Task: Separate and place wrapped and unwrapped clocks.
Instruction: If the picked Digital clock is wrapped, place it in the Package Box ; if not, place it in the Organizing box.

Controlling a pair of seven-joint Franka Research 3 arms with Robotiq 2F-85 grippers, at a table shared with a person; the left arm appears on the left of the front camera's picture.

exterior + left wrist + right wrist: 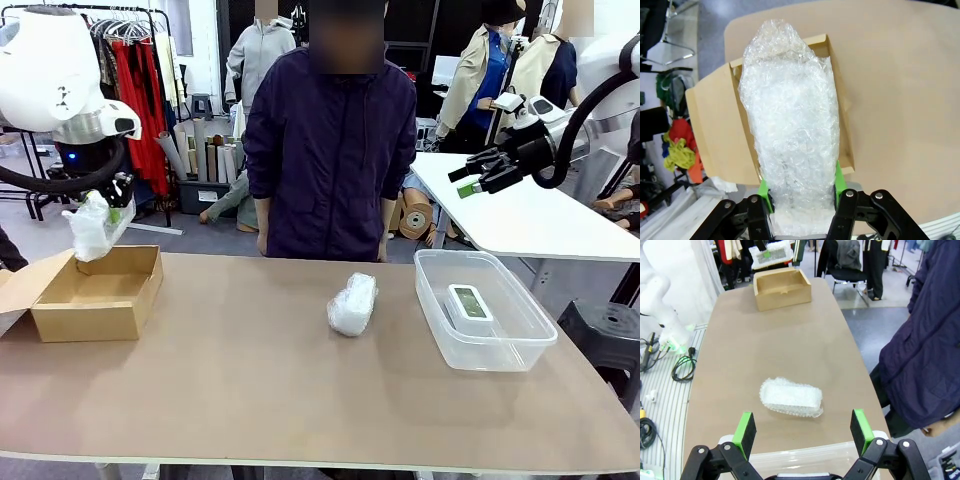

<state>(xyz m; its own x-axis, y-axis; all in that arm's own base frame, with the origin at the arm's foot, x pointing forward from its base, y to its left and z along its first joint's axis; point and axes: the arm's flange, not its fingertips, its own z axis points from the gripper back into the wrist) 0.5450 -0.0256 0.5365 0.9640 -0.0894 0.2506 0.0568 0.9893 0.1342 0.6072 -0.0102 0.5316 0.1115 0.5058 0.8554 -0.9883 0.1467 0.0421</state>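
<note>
We hold the white bubble-wrapped oblong bundle [792, 125] clenched by its upper end in the left gripper [801, 189], over the open brown cardboard box [715, 130]. The wrap looks slick and squashy, so we judge it could slide out early. Let go off-centre, it could catch the box rim and tumble onto the tan table [250, 400]. The right gripper [803, 432] hangs spread and empty. The left wrist view shows the green pads [763, 194] biting the wrap with the box beneath. The front view adds the second wrapped bundle [352, 303] mid-table and the bare white digital clock [469, 304] in the clear plastic tub [500, 352].
</note>
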